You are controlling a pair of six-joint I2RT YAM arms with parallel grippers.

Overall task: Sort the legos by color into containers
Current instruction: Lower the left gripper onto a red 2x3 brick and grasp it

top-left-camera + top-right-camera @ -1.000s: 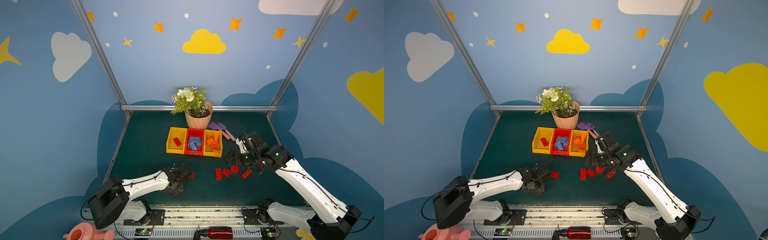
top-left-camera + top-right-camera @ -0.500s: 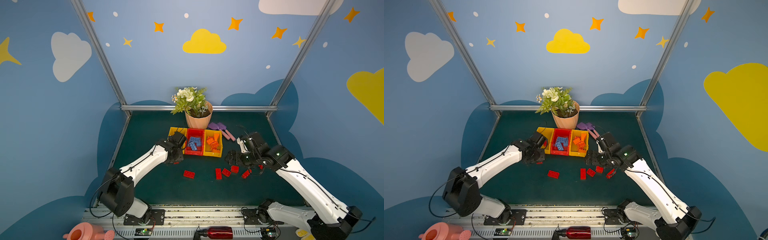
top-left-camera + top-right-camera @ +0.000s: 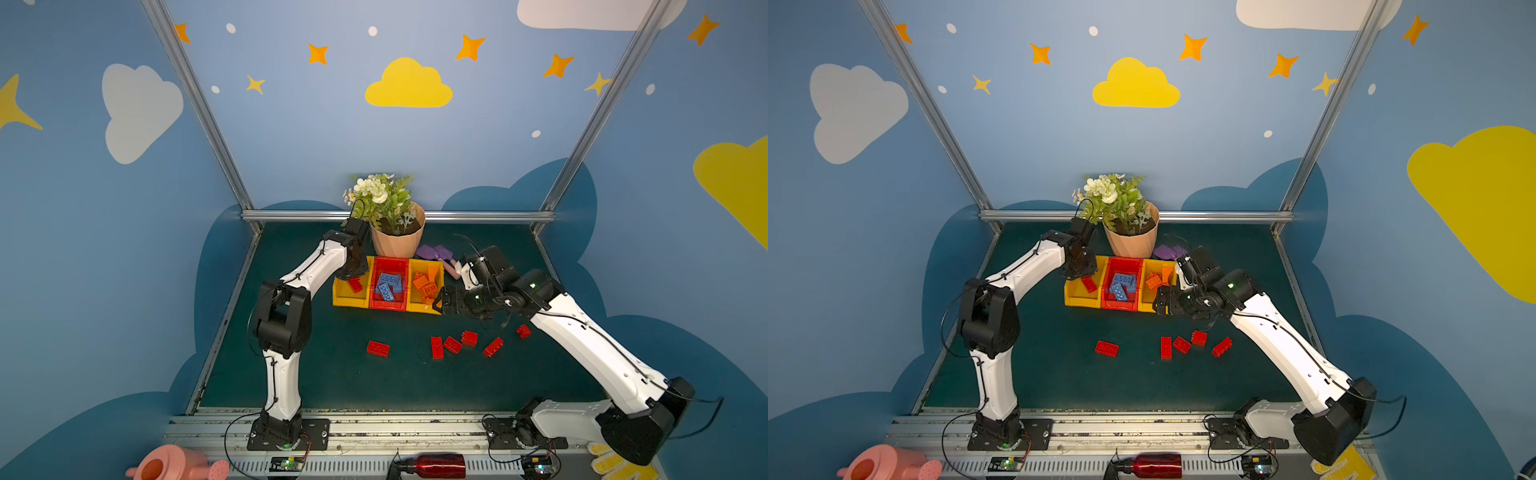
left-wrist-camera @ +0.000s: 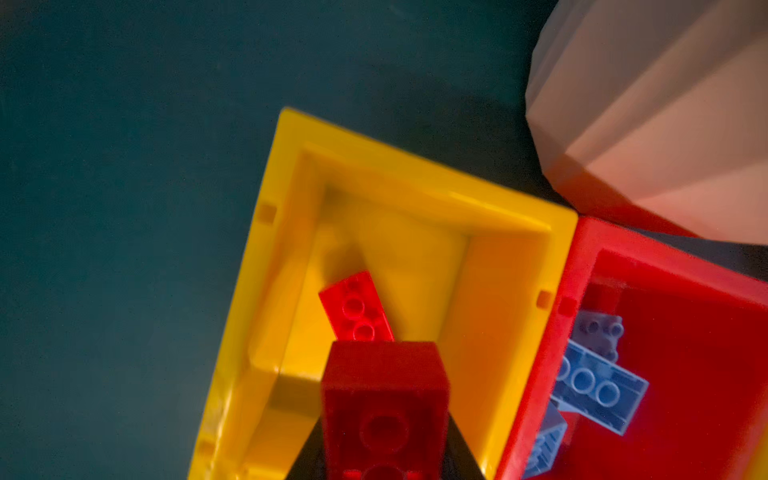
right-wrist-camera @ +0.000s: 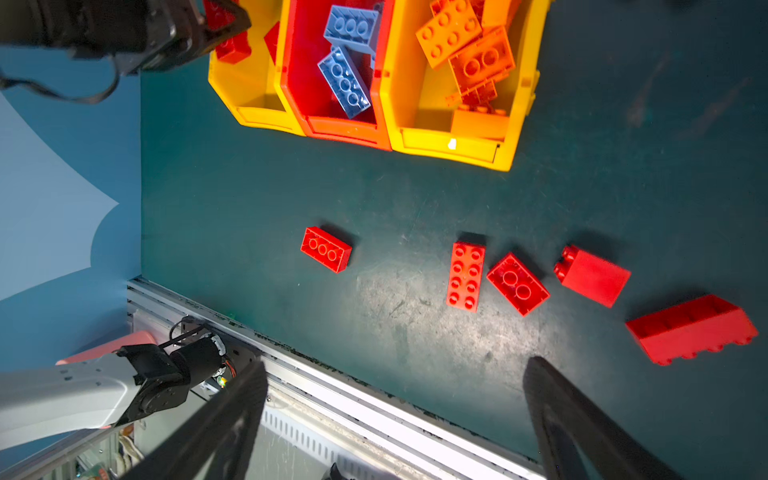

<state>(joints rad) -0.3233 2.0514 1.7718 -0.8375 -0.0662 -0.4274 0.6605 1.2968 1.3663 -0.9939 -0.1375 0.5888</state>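
Observation:
Three containers stand in a row: a left yellow bin point(image 3: 343, 297) holding one red lego point(image 4: 355, 307), a red bin point(image 3: 388, 306) with light blue legos point(image 3: 388, 284), and a right yellow bin point(image 3: 422, 308) with orange legos point(image 3: 424, 284). My left gripper point(image 3: 355, 274) hangs over the left yellow bin, shut on a red lego point(image 4: 384, 382) that fills the space between its jaws. Several red legos point(image 3: 452, 345) lie loose on the mat in front of the bins. My right gripper point(image 3: 442, 305) hovers by the right yellow bin's front corner, open and empty point(image 5: 395, 395).
A peach flower pot point(image 3: 397, 243) stands right behind the bins, close to my left wrist. Purple-and-pink shovels point(image 3: 434, 252) lie behind the right yellow bin. A metal rail point(image 3: 374, 419) runs along the mat's front edge, with a pink watering can point(image 3: 166, 467) and a red bottle point(image 3: 440, 465) beyond it.
My left arm swung from the front of the mat back to the left yellow bin, carrying a red lego. The right arm barely moved.

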